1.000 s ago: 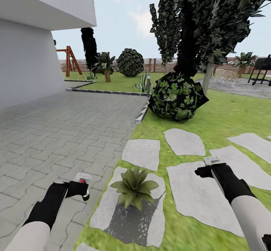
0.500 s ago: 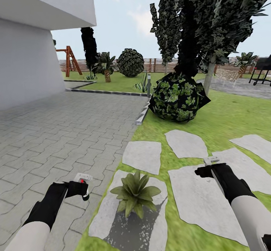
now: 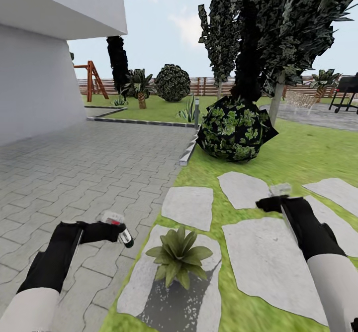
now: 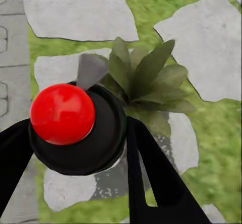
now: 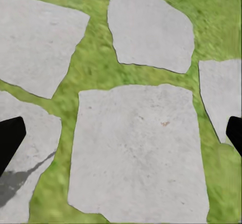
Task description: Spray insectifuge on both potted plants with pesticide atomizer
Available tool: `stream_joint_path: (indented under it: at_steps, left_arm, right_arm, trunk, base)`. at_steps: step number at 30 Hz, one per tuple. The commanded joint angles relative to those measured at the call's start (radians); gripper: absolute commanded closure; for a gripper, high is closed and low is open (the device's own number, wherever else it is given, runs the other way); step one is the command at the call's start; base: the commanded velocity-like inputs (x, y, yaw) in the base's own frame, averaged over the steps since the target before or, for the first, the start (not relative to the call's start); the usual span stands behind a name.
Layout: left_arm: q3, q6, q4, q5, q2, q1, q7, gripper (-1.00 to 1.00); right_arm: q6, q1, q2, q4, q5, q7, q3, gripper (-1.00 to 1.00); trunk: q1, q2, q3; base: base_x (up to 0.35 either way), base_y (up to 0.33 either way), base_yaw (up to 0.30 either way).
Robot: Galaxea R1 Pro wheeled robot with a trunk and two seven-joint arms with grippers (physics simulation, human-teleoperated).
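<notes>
In the head view my left gripper is shut on the pesticide atomizer, a dark bottle with a pale head and a red spot, tilted toward a potted plant. That potted plant is a rosette of pointed green leaves on a pale stone slab, just right of the atomizer. In the left wrist view the atomizer is seen end on with its red knob, held between black fingers, and the potted plant lies just beyond it. My right gripper hangs open over the slabs to the right, with its fingertips far apart.
This is the garden's edge: grey paving and a white house wall on the left, lawn with pale stone slabs on the right. A round leafy bush and a tree stand ahead, with a brown fence behind.
My left arm has swung forward and right, tipping the atomizer toward the plant. My right gripper has risen and moved slightly forward. The view shifted a little at first.
</notes>
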Motion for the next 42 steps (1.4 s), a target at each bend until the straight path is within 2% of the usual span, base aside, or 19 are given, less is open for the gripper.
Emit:
stream_joint_path:
  at_steps: [1, 2, 4, 6, 9, 11, 13, 17, 20, 21, 23, 26, 30, 32, 33, 35, 37, 38, 42]
  left_arm:
    - [0.0, 0.004, -0.011, -0.012, 0.016, -0.002, -0.083, 1.0]
    - [-0.003, -0.002, -0.036, -0.013, 0.047, -0.001, -0.178, 1.0]
    - [-0.006, -0.013, -0.082, -0.013, 0.088, 0.001, -0.291, 1.0]
    - [-0.008, -0.069, -0.117, -0.013, 0.118, 0.002, -0.406, 1.0]
    - [-0.017, -0.216, -0.127, -0.013, 0.127, 0.003, -0.453, 1.0]
    - [-0.06, -0.29, -0.128, -0.015, 0.129, 0.02, -0.507, 1.0]
    - [-0.086, -0.355, -0.129, -0.016, 0.129, 0.04, -0.563, 1.0]
    - [-0.112, -0.432, -0.127, -0.017, 0.129, 0.048, -0.584, 1.0]
    - [-0.189, -0.445, -0.127, -0.019, 0.128, 0.05, -0.584, 1.0]
    - [-0.227, -0.445, -0.127, -0.02, 0.127, 0.047, -0.583, 1.0]
    - [-0.29, -0.444, -0.128, -0.022, 0.127, 0.043, -0.583, 1.0]
    - [-0.34, -0.433, -0.127, -0.042, 0.125, 0.034, -0.583, 1.0]
    - [-0.401, -0.39, -0.127, -0.13, 0.123, -0.002, -0.583, 1.0]
    - [-0.445, -0.354, -0.127, -0.155, 0.123, -0.025, -0.584, 1.0]
    - [-0.474, -0.33, -0.126, -0.161, 0.123, -0.038, -0.584, 1.0]
    - [-0.525, -0.295, -0.123, -0.167, 0.122, -0.066, -0.585, 1.0]
    - [-0.558, -0.266, -0.122, -0.168, 0.122, -0.079, -0.585, 1.0]
    - [-0.575, -0.254, -0.121, -0.169, 0.122, -0.088, -0.585, 1.0]
    - [-0.621, -0.212, -0.12, -0.179, 0.121, -0.107, -0.583, 1.0]
  right_arm:
    - [0.027, 0.0, 0.0, -0.052, 0.011, 0.044, 0.001, -1.0]
    - [0.048, 0.0, 0.0, -0.103, 0.011, 0.14, 0.005, -1.0]
    - [0.06, 0.0, -0.001, -0.136, 0.014, 0.348, 0.007, -1.0]
    - [0.067, 0.0, -0.001, -0.154, 0.02, 0.644, 0.008, -1.0]
    - [0.064, 0.0, -0.004, -0.159, 0.02, 0.894, 0.009, -1.0]
    - [0.057, 0.0, -0.008, -0.159, 0.019, 1.096, 0.009, -1.0]
    - [0.025, 0.0, -0.008, -0.16, 0.02, 1.206, 0.009, -1.0]
    - [-0.02, 0.0, -0.002, -0.16, 0.023, 1.241, 0.02, -1.0]
    - [-0.026, 0.0, 0.0, -0.161, 0.023, 1.244, 0.113, -1.0]
    - [-0.027, 0.0, 0.001, -0.161, 0.023, 1.244, 0.149, 1.0]
    - [-0.027, 0.0, 0.019, -0.161, 0.023, 1.244, 0.179, 1.0]
    - [-0.028, 0.0, 0.034, -0.162, 0.023, 1.244, 0.188, 1.0]
    - [-0.026, 0.0, 0.07, -0.162, 0.026, 1.237, 0.195, 1.0]
    - [-0.026, 0.0, 0.106, -0.163, 0.038, 1.235, 0.205, 1.0]
    - [-0.027, 0.0, 0.131, -0.163, 0.077, 1.234, 0.209, 1.0]
    - [-0.026, 0.0, 0.195, -0.162, 0.245, 1.236, 0.213, 1.0]
    - [-0.026, 0.0, 0.234, -0.163, 0.361, 1.239, 0.214, 1.0]
    - [-0.025, 0.0, 0.246, -0.164, 0.393, 1.241, 0.214, 1.0]
    - [-0.023, 0.0, 0.262, -0.171, 0.425, 1.243, 0.216, 1.0]
  trunk:
    - [0.0, 0.0, -0.001]
    - [0.0, 0.0, -0.001]
    - [0.0, 0.0, -0.001]
    - [0.0, 0.0, -0.001]
    - [0.0, 0.0, -0.001]
    - [0.0, 0.0, -0.001]
    - [0.0, 0.0, -0.001]
    - [0.0, 0.0, -0.001]
    - [0.0, 0.0, -0.001]
    - [0.0, 0.0, -0.001]
    - [0.0, 0.0, -0.001]
    - [0.0, 0.0, -0.001]
    - [0.0, 0.0, -0.001]
    - [0.0, 0.0, -0.001]
    - [0.0, 0.0, -0.001]
    - [0.0, 0.0, -0.001]
    - [0.0, 0.0, -0.001]
    - [0.0, 0.0, -0.001]
    - [0.0, 0.0, -0.001]
  base:
    - [0.0, 0.0, 0.0]
    - [0.0, 0.0, 0.0]
    - [0.0, 0.0, 0.0]
    - [0.0, 0.0, 0.0]
    - [0.0, 0.0, 0.0]
    - [0.0, 0.0, 0.0]
    - [0.0, 0.0, 0.0]
    - [0.0, 0.0, 0.0]
    - [0.0, 0.0, 0.0]
    - [0.0, 0.0, 0.0]
    - [0.0, 0.0, 0.0]
    - [0.0, 0.0, 0.0]
    - [0.0, 0.0, 0.0]
    - [0.0, 0.0, 0.0]
    - [0.0, 0.0, 0.0]
    - [0.0, 0.0, 0.0]
    - [0.0, 0.0, 0.0]
    - [0.0, 0.0, 0.0]
    - [0.0, 0.0, 0.0]
